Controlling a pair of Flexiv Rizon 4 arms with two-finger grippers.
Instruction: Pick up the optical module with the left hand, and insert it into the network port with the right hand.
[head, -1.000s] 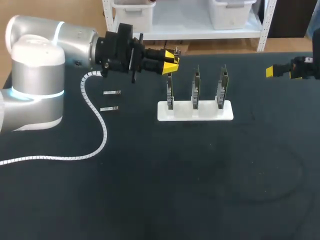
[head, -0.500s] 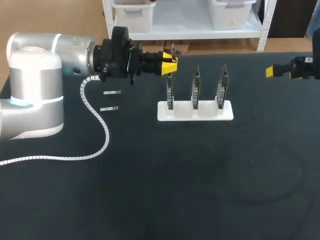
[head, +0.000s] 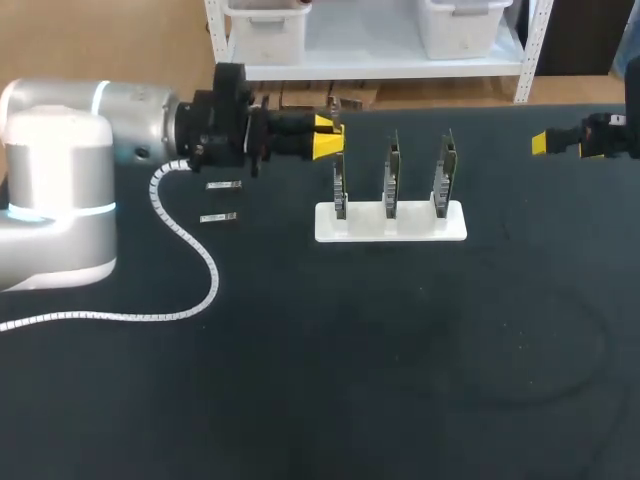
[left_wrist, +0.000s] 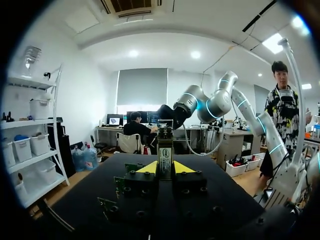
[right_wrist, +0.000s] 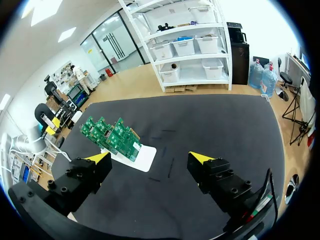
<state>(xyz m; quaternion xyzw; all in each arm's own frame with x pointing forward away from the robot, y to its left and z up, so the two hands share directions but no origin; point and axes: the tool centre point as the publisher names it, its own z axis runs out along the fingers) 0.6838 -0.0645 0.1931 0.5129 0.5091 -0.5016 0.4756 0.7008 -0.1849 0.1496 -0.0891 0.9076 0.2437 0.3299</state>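
Note:
My left gripper (head: 326, 138) hangs just left of the leftmost of three upright green circuit boards (head: 391, 175) in a white stand (head: 400, 226). It is shut on a slim optical module (head: 345, 104), which sticks up from the yellow tips. The left wrist view shows that module (left_wrist: 165, 150) clamped upright in the left gripper (left_wrist: 165, 169), with the boards (left_wrist: 122, 182) low beside the fingers. My right gripper (head: 566, 146) is at the table's far right edge, wide open and holding nothing. In the right wrist view, the right gripper (right_wrist: 150, 159) looks across at the boards (right_wrist: 111, 135).
Two more small modules (head: 224, 185) (head: 217, 217) lie on the dark table left of the stand. A white spiral cable (head: 195, 255) trails from my left arm across the table's left side. The stand (right_wrist: 144, 157) has bare dark tabletop in front of it.
My left arm's wrist has turned and its gripper has drawn slightly back to the left and lower, still holding the module. The right gripper has not moved.

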